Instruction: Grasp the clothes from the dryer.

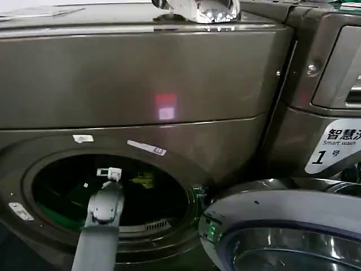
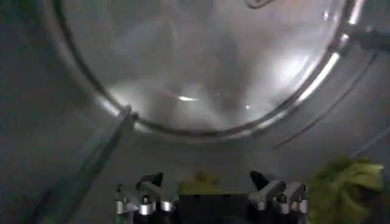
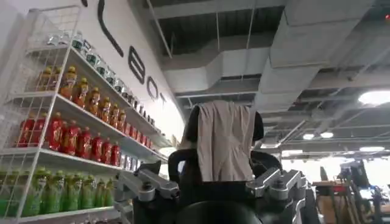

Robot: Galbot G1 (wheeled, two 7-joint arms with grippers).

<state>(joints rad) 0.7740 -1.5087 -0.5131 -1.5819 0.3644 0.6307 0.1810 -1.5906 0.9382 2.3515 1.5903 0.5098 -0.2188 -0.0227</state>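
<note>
The dryer (image 1: 141, 84) is the bronze-grey machine in front of me, with its round drum mouth (image 1: 110, 195) open at the lower left of the head view. My left arm reaches into the drum, and the left gripper (image 1: 110, 173) hangs just inside the mouth. The clothes (image 1: 144, 179), a small yellow-green bundle, lie in the drum just right of that gripper. In the left wrist view the left gripper (image 2: 206, 181) is open; the clothes (image 2: 344, 185) lie off to one side, and a yellow-green patch shows low between the fingers. The right gripper (image 3: 210, 176) is open and points up at the ceiling.
The dryer's glass door (image 1: 282, 231) stands swung open at the lower right, close to the drum mouth. A white label (image 1: 333, 147) with Chinese text and a 1 shows at the right. A shiny clear object (image 1: 197, 10) lies on the machine's top. Shelves of bottles (image 3: 67, 134) stand beside the right arm.
</note>
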